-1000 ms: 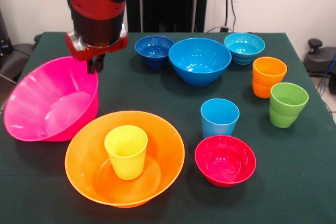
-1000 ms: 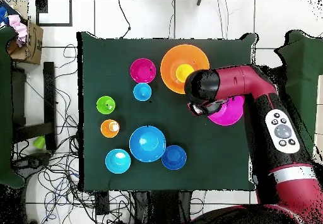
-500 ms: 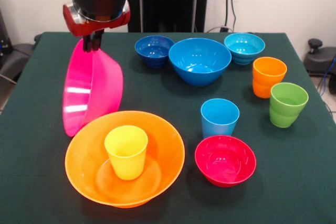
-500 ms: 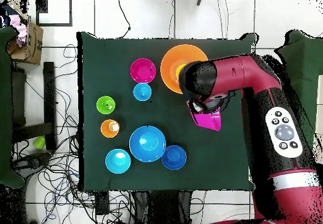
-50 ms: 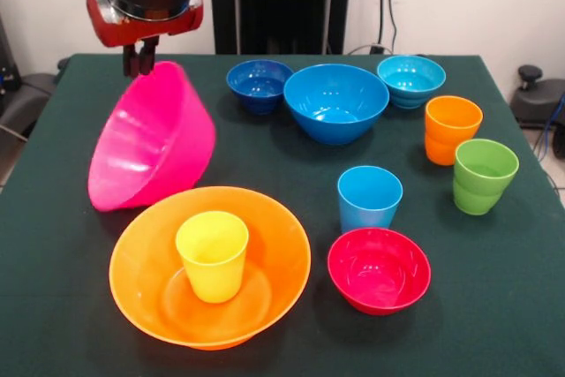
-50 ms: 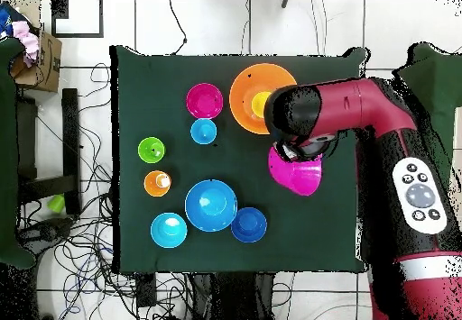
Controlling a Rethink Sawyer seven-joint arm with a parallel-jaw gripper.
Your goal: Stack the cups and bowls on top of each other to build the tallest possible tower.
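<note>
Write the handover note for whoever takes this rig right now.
Gripper: shut on the large pink bowl's rim, bowl tilted, lifted beside the large orange bowl.
Done: yellow cup stands upright inside the orange bowl.
Left: set pink bowl upright on the table. Other bowls and cups are loose on the table.

Pink bowl [image 5: 152, 140], yellow cup [image 5: 212, 254], orange bowl [image 5: 265, 262]
</note>
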